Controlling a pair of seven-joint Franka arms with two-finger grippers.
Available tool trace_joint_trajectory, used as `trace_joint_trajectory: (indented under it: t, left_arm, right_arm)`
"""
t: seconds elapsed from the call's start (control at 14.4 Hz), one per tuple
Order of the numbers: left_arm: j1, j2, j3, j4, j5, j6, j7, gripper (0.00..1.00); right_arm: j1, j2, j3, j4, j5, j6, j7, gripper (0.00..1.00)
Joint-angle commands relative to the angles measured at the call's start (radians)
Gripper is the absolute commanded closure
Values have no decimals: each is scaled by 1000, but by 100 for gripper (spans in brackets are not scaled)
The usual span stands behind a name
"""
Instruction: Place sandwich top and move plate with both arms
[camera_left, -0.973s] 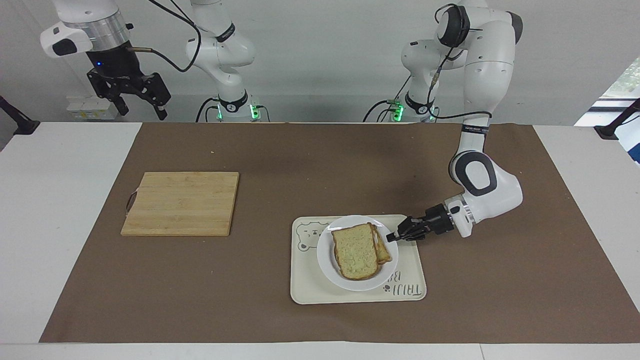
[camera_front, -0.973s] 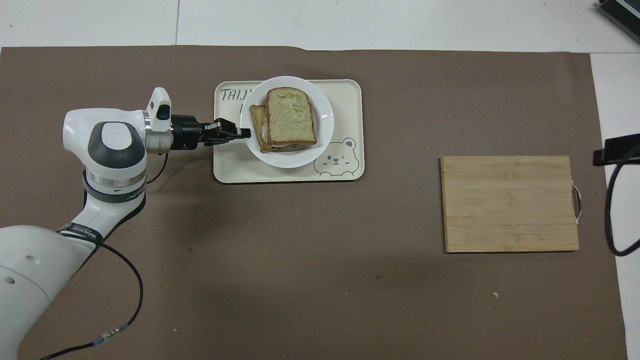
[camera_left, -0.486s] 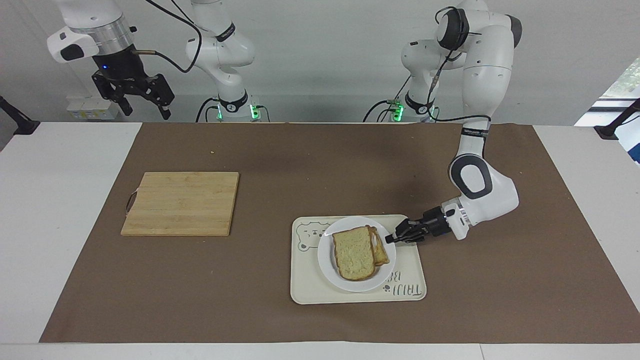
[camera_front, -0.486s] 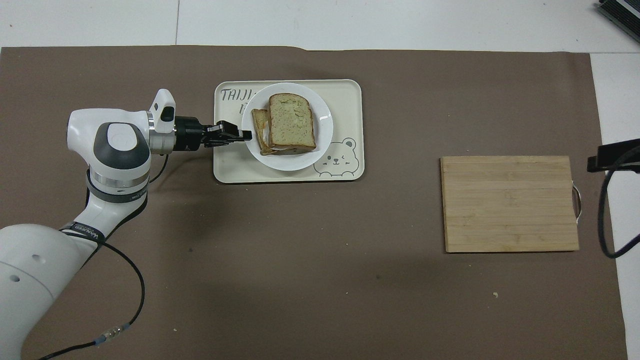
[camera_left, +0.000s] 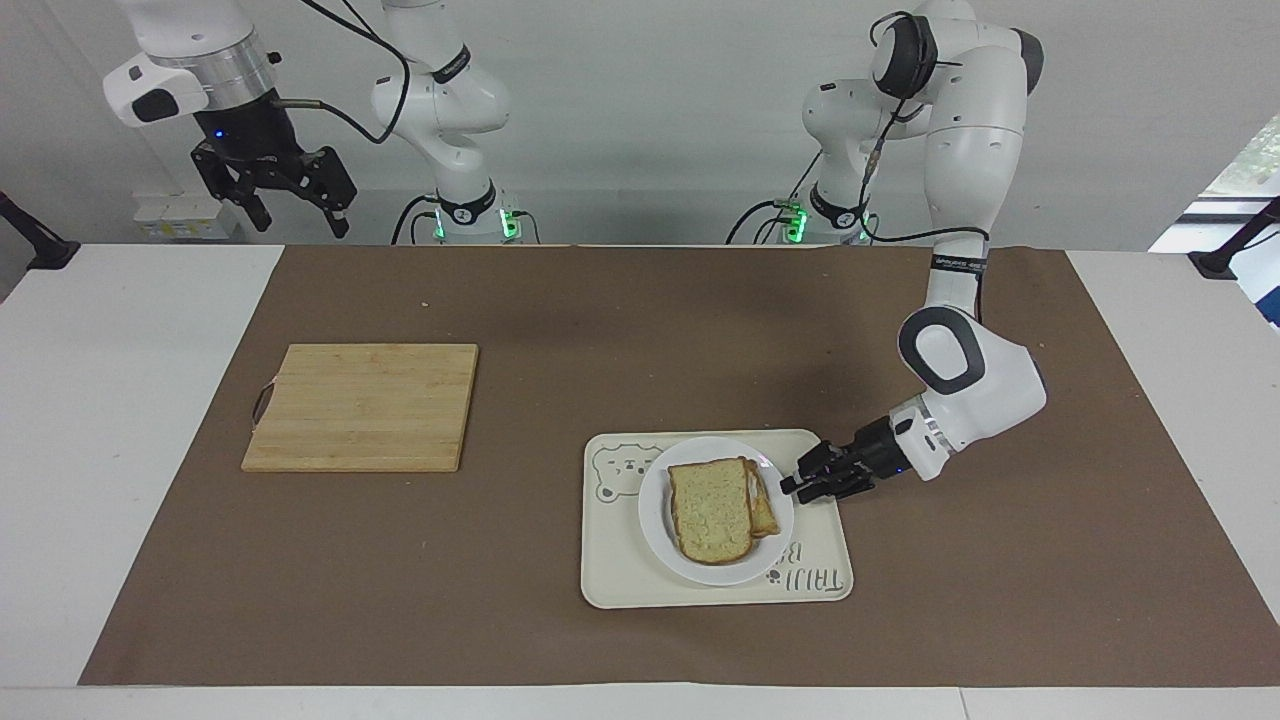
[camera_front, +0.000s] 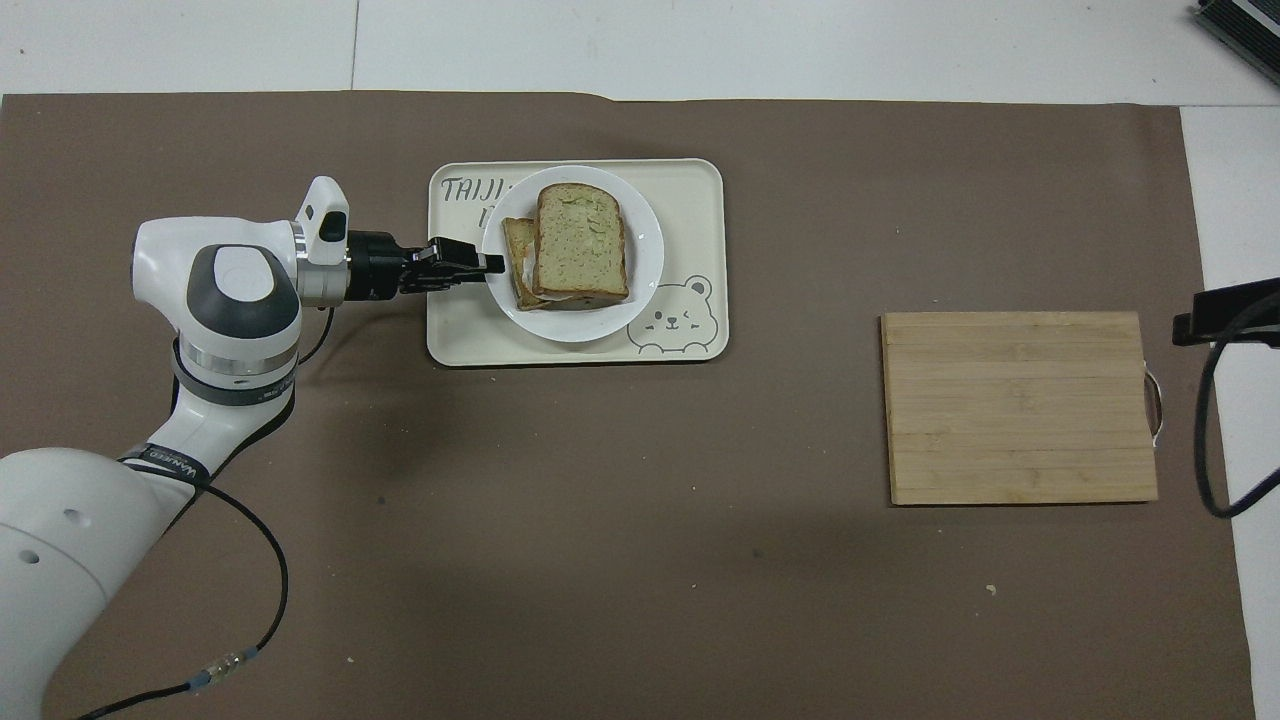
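Surface: a white table (camera_left: 120, 420) under a brown paper mat (camera_left: 640, 300) that covers most of it.
Room: a pale grey wall stands at the robots' end; a bright window edge shows at the left arm's end in the facing view.
Tray: a cream tray (camera_left: 640, 580) with a bear drawing lies on the mat toward the left arm's end.
Plate: the white plate (camera_left: 660, 530) sits on the tray.
Top slice: the sandwich top (camera_left: 710, 508) lies on the plate, over another slice (camera_left: 765, 505) that peeks out beside it.
Board: a wooden cutting board (camera_left: 362, 406) lies toward the right arm's end, well apart from the tray.
Left gripper: the left gripper (camera_left: 790, 486) lies low at the plate's rim, over the tray; whether its fingers are together, and whether they are clamping the rim, I cannot tell.
Right gripper: the right gripper (camera_left: 300, 215) hangs high above the table edge, fingers apart, holding nothing.
Hard to see: the lower slice is mostly covered; in the overhead view only a black corner of the right arm shows.
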Motion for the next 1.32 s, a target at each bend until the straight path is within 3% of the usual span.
trace_joint_trajectory:
  t: [0.0, 0.14, 0.21, 0.49, 0.83, 1.04, 1.25]
  left_arm:
    - [-15, -81, 14, -4, 246, 18, -124, 25]
    - [-9, -116, 16, 1, 499, 18, -188, 5]
    - [0, -148, 16, 1, 602, 5, -193, 0]
    - [40, -303, 58, 1, 826, -156, -187, 0]
    - [41, -473, 94, 28, 871, -358, -184, 0]
    - [38, -495, 92, 146, 963, -530, -183, 0]
    - [40, -549, 103, 176, 972, -633, -167, 0]
  right_arm:
    - [-12, -24, -3, -36, -5, 12, -70, 0]
    - [-21, -4, -1, -24, -21, 54, -73, 0]
    - [-21, -1, -1, -24, -23, 39, -73, 0]
    - [-19, -14, -1, -47, -21, 15, -111, 0]
    - [-21, -25, -1, -64, -20, 15, -130, 0]
    - [-21, -30, -1, -73, -20, 16, -128, 0]
    - [-19, -30, -1, -73, -20, 18, -124, 0]
